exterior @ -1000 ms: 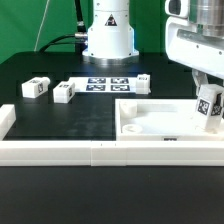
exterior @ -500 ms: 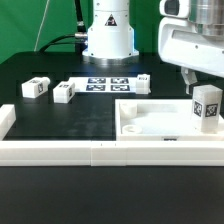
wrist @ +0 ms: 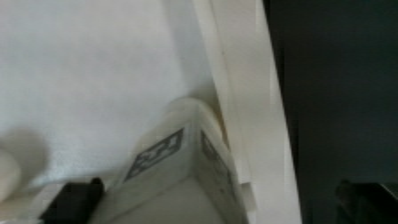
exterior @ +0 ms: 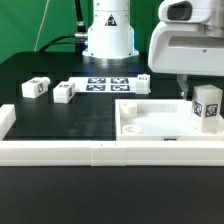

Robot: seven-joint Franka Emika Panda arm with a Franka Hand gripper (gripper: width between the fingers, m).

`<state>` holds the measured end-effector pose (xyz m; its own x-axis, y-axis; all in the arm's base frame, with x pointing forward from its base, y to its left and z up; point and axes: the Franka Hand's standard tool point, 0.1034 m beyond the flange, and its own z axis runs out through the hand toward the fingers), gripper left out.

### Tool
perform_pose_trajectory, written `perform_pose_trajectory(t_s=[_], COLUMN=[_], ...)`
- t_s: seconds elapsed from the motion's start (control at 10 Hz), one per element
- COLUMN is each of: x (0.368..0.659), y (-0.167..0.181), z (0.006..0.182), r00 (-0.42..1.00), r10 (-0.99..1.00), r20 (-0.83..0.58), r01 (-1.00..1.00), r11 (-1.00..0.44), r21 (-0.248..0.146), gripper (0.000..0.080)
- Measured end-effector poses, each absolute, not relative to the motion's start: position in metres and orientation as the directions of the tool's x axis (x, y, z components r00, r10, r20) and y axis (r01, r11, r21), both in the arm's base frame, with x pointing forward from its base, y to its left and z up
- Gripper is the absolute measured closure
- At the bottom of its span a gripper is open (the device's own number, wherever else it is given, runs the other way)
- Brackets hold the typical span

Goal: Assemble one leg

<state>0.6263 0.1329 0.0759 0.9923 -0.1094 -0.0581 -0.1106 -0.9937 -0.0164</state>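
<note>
A leg (exterior: 207,107), a small white block with a marker tag, stands upright at the right end of the large white panel (exterior: 150,122) in the exterior view. My gripper (exterior: 197,90) hangs just above it, a little to the exterior view's left, open. In the wrist view the leg (wrist: 175,165) lies between my two dark fingertips (wrist: 71,200), which stand wide apart and do not touch it, next to the panel's raised rim (wrist: 246,110). Three more legs lie on the black table: two at the left (exterior: 35,87) (exterior: 64,92) and one near the middle (exterior: 143,83).
The marker board (exterior: 107,84) lies in front of the robot base (exterior: 108,38). A long white border rail (exterior: 90,150) runs across the table, with a side piece at the left (exterior: 5,122).
The leg went from tilted in my grip to upright on the panel. My gripper let go of it and shifted slightly to the exterior view's left.
</note>
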Motion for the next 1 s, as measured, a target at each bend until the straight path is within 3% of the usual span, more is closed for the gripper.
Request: perform_pose_trajectory(t_s=[0.2,0.5,0.7,0.8,0.9,1.0], x=[0.6274,0.6276,0.6276,0.6276,0.6276,0.6276], y=[0.1231,0.1232,0.1229,0.1228,0.1229,0.1230], z=[0.0744,0.0745,0.0744,0.0743,0.0743,0.0743], r00=[0.983,0.954,0.954,0.954,0.954,0.959], r10=[0.178,0.295,0.295,0.295,0.295,0.280], r20=[-0.054,-0.052,-0.053,-0.053,-0.053,-0.053], r01=[0.177,0.295,0.295,0.295,0.295,0.280], r11=[-0.984,-0.955,-0.955,-0.955,-0.955,-0.960], r21=[-0.021,-0.008,-0.008,-0.008,-0.008,-0.007], gripper=[0.0151,0.0151,0.0412,0.0412,0.0509,0.0509])
